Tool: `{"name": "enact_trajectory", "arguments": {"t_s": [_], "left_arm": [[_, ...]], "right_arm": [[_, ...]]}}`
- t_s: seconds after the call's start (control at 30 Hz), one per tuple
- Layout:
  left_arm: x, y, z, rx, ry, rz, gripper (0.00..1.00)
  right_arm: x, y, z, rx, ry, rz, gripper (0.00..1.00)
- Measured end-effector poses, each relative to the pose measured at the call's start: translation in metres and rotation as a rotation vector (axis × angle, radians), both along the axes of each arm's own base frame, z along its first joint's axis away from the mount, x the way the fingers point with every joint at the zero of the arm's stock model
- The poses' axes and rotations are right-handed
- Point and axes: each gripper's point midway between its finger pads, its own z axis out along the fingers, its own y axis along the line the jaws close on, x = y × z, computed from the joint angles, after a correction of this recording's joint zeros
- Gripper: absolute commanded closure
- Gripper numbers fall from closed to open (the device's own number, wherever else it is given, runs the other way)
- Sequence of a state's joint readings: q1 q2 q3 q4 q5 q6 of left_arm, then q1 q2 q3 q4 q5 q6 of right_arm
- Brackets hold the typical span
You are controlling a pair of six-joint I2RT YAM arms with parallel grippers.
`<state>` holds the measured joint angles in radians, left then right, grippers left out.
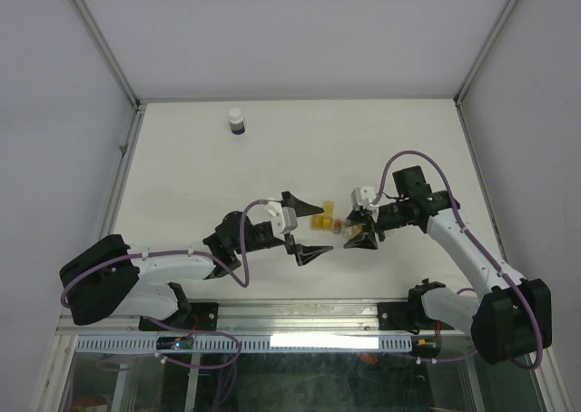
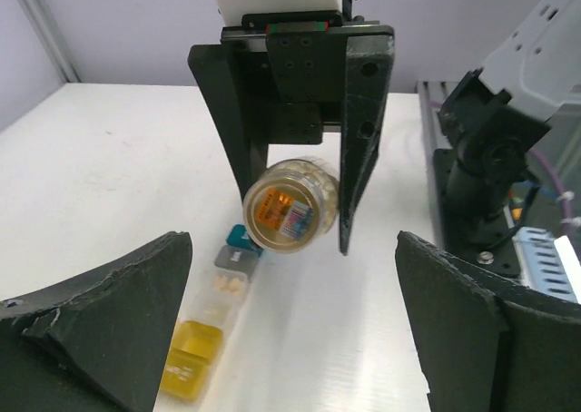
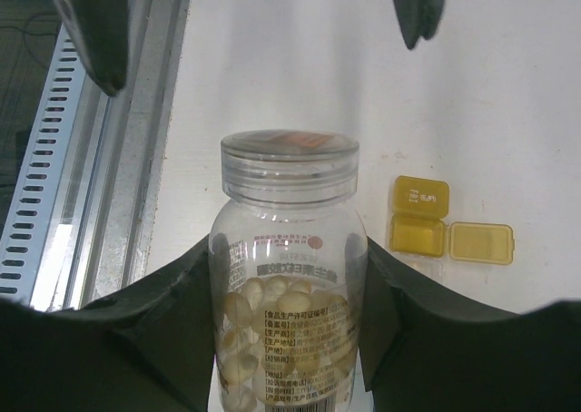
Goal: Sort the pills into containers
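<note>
Left arm (image 1: 172,267), white links with black joints, is based at the near-left corner of the flat white desk (image 1: 182,176). It lies low and reaches toward the middle of the near edge. Left pincer (image 1: 311,229), black with two fingers, points right, jaws spread wide with nothing between them. Right arm (image 1: 463,249) is based at the near-right corner, elbow raised, forearm angled left. Right pincer (image 1: 352,223) faces the left pincer, close but apart. Its jaws clamp the body of a clear plastic pill bottle (image 3: 289,249), lid toward the left pincer.
</note>
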<state>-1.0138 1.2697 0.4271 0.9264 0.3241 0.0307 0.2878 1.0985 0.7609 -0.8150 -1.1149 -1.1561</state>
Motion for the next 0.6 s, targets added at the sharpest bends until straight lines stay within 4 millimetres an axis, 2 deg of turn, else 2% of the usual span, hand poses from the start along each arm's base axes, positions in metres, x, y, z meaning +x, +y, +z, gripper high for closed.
{"name": "enact_trajectory", "arguments": {"t_s": [0.1,0.17,0.33,0.6], "left_arm": [[0.012,-0.008,-0.004,0.036,-0.059,0.005,0.10],[0.020,-0.016,-0.005,0.056,-0.082,0.008,0.17],[0.028,-0.032,-0.007,0.074,-0.090,-0.015,0.30],[0.024,-0.040,-0.017,0.093,-0.058,-0.062,0.50]], "right_arm": [[0.000,0.000,0.000,0.000,-0.003,0.002,1.00],[0.000,0.000,0.000,0.000,-0.003,0.003,1.00],[-0.001,0.000,-0.001,-0.002,-0.004,0.006,1.00],[0.001,-0.001,-0.001,-0.003,-0.017,0.005,1.00]]}}
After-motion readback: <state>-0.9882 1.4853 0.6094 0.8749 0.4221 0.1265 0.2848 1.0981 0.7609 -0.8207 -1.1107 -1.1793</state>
